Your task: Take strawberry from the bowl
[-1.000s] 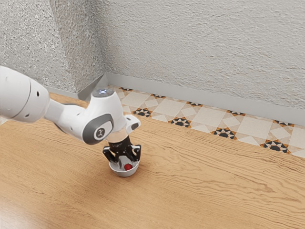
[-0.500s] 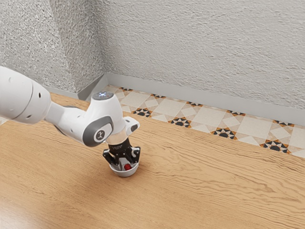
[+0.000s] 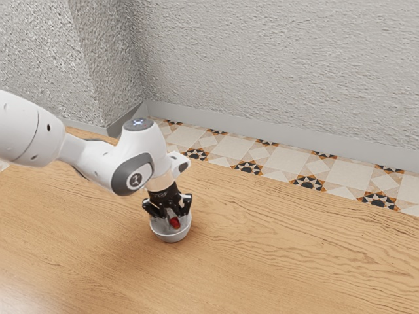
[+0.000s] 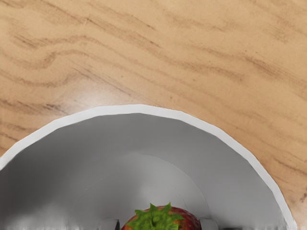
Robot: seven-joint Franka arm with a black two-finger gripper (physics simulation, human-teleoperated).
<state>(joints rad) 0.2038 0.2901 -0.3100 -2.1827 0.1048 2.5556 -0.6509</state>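
The strawberry [image 4: 160, 221] was pinched between the jaws of the gripper [image 3: 173, 222]; lifting-out was judged in hand, and steady raising clear of the bowl [image 3: 171, 238] was called for.

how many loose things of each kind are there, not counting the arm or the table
Strawberry: 1, between the fingers of the hand
Bowl: 1, on the table
Total: 2
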